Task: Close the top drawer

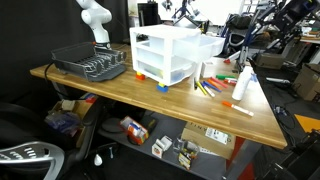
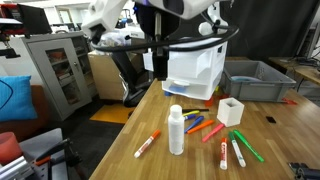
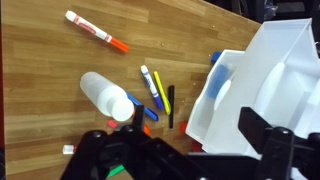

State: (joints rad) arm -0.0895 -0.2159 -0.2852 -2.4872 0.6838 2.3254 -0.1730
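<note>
a small white drawer unit [image 1: 160, 60] with coloured feet is seen standing on a wooden table [image 1: 110, 92] in both exterior views. the top drawer [image 1: 203, 45] is pulled out from the unit towards the right in an exterior view, so it is still open. the two drawers below it appear pushed in. in the wrist view the open drawer is seen as a white tray on the right, and nothing can be made out inside it.

the gripper [image 2: 158, 58] is held above the table just in front of the unit, near the pulled-out drawer. in the wrist view its dark fingers [image 3: 268, 135] are spread wide apart and nothing is held between them. whether a finger touches the drawer cannot be told.

a white bottle [image 2: 176, 130] stands upright on the near part of the table in an exterior view. a white marker with an orange cap [image 2: 147, 145] lies just to its left. several coloured markers [image 2: 222, 135] are scattered to its right, between the bottle and the unit. a small white box [image 2: 230, 110] sits among them. a grey bin [image 2: 255, 80] is placed to the right of the unit there, and a dark dish rack [image 1: 90, 65] is seen on the left of the unit in an exterior view.
</note>
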